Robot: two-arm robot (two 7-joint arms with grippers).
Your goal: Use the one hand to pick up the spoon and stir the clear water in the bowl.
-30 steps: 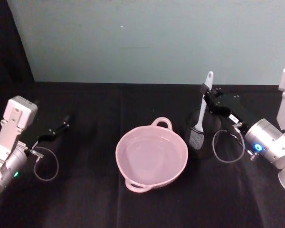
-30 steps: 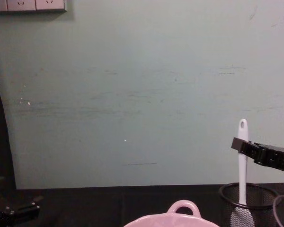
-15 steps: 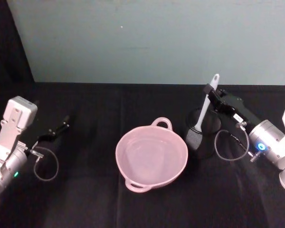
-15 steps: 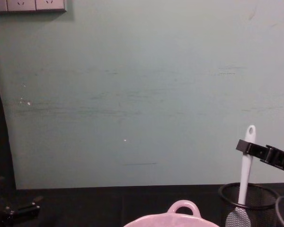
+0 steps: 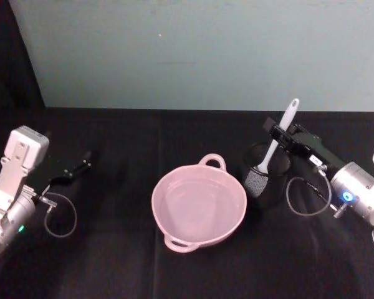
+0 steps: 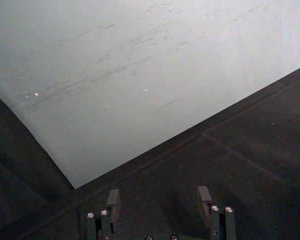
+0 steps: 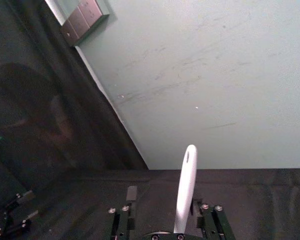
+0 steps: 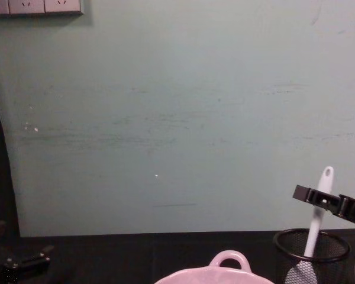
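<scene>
Surface (image 5: 112,261): covered in black cloth, running back to a pale green wall (image 5: 193,50).
Bowl (image 5: 198,205): pale pink and glossy, sitting near the middle of the surface in the head view, with clear water inside; one loop handle points toward the wall, another toward the robot. The chest view catches its rim and far handle at the bottom edge.
Mesh cup (image 5: 263,177): black wire mesh, standing upright just to the right of the bowl, close but apart from it.
Right claw (image 5: 277,133): reaches in from the right at about the height of the cup's mouth or a little above it, opening around the handle of the spoon below its holed tip. In the right wrist view the handle rises between the two fingers (image 7: 121,220).
Left claw (image 5: 84,163): parked low over the surface well left of the bowl; the left wrist view shows its fingers (image 6: 113,200) spread apart with nothing between them.
Spoon (image 5: 279,141): white, leaning with its tip tilted toward the right and the wall; its blade is down inside the mesh cup, seen through the mesh in the chest view.
</scene>
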